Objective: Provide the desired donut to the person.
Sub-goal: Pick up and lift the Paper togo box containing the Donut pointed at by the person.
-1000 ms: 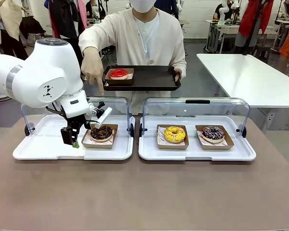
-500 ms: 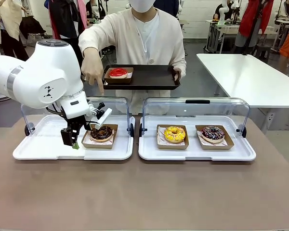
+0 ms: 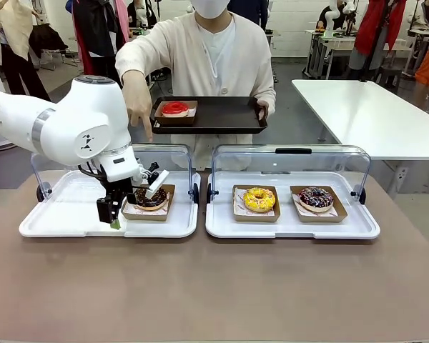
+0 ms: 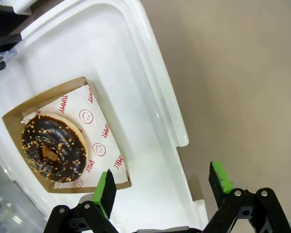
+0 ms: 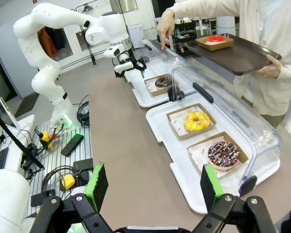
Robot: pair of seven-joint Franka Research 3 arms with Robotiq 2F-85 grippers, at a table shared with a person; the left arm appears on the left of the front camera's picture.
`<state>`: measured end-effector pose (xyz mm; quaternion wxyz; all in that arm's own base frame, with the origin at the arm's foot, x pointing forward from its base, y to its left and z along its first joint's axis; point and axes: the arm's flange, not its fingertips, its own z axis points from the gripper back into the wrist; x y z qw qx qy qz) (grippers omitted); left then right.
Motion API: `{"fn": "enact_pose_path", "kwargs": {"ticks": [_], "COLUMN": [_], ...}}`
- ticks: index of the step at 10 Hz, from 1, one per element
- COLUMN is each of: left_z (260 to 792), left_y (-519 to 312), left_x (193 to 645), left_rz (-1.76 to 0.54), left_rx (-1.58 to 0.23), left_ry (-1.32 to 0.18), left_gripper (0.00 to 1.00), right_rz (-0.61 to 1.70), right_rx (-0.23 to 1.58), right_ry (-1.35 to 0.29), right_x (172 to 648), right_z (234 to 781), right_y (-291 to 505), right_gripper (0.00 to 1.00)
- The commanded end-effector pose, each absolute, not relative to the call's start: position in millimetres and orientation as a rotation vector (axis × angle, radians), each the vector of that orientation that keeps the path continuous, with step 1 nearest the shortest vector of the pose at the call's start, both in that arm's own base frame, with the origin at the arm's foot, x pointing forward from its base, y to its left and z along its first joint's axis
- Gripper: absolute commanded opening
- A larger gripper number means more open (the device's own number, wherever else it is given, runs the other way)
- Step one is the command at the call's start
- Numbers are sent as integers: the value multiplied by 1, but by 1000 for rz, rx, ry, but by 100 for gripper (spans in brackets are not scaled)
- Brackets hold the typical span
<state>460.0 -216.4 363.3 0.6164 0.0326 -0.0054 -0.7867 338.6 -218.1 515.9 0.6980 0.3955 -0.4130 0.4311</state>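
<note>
The left arm had moved down a little, so its left claw [image 4: 162, 183] hung wide open just beside the chocolate donut [image 4: 53, 148] in its paper box [image 4: 94, 131] on the left white tray [image 3: 64, 221], since the person's hand [image 3: 138, 107] pointed down at it.

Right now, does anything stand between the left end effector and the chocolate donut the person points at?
Nothing visible does: the open left end effector hangs beside the chocolate donut, whose clear lid stands swung back.
</note>
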Motion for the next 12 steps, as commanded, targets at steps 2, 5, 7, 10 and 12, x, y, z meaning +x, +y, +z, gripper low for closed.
{"fn": "enact_pose_path", "kwargs": {"ticks": [2, 5, 7, 10, 12], "left_z": [361, 353, 347, 340, 337], "left_y": [-214, -210, -208, -207, -208], "left_x": [476, 483, 488, 492, 494], "left_rz": [-1759, -1727, -1710, -1701, -1696], "left_rx": [19, -17, -9, -4, 1], "left_ry": [-1, 2, 11, 16, 9], "left_gripper": [100, 100, 100, 100, 100], "right_rz": [959, 959, 959, 959, 959], "right_rx": [889, 889, 889, 889, 889], "right_ry": [-932, -932, -932, -932, -932], "right_x": [339, 339, 339, 339, 339], "right_z": [516, 516, 516, 516, 516], "right_y": [-219, -219, -219, -219, -219], "right_gripper": [100, 100, 100, 100, 100]}}
